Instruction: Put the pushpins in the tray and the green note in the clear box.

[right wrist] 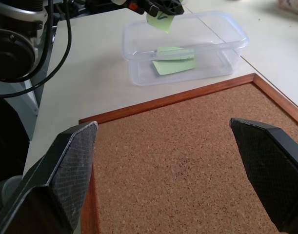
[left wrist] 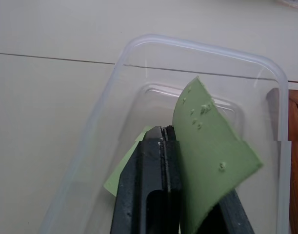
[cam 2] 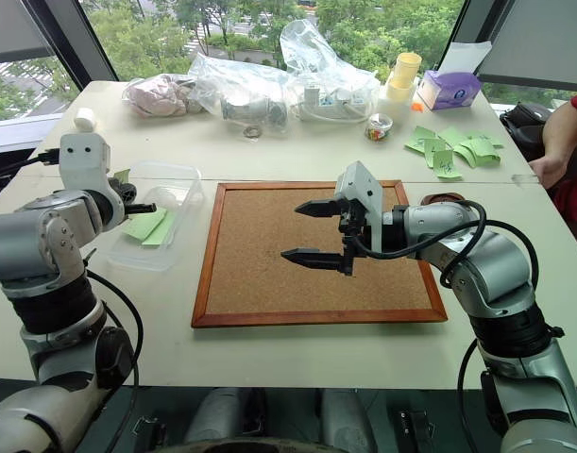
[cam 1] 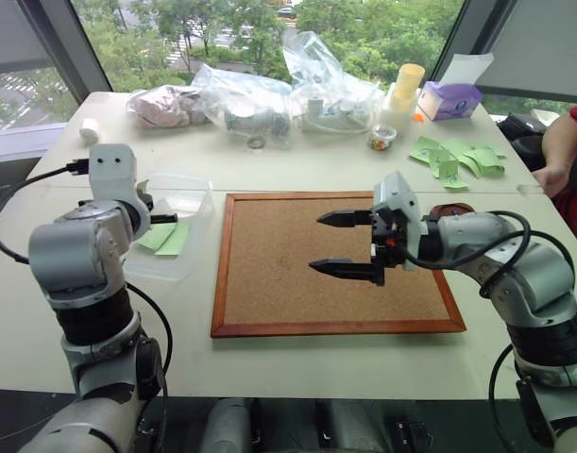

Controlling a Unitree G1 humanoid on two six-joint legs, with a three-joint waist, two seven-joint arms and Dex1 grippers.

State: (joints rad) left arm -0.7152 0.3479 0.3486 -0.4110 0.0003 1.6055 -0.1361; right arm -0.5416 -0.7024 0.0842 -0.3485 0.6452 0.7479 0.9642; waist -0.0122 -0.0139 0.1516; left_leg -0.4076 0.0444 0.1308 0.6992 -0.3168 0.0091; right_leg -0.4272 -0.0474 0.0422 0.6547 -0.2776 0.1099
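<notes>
I have the left tool (right wrist: 156, 7) over the clear box (cam 1: 195, 203), its fingers pinched nearly together on the green note (left wrist: 212, 161), which hangs above other green slips lying inside. The paper is light and floppy, curling beside the fingers, so an edge pinch suits it and it may cling on release. My right tool (cam 1: 349, 243) hovers wide apart over the cork board (cam 1: 269, 283), holding nothing
</notes>
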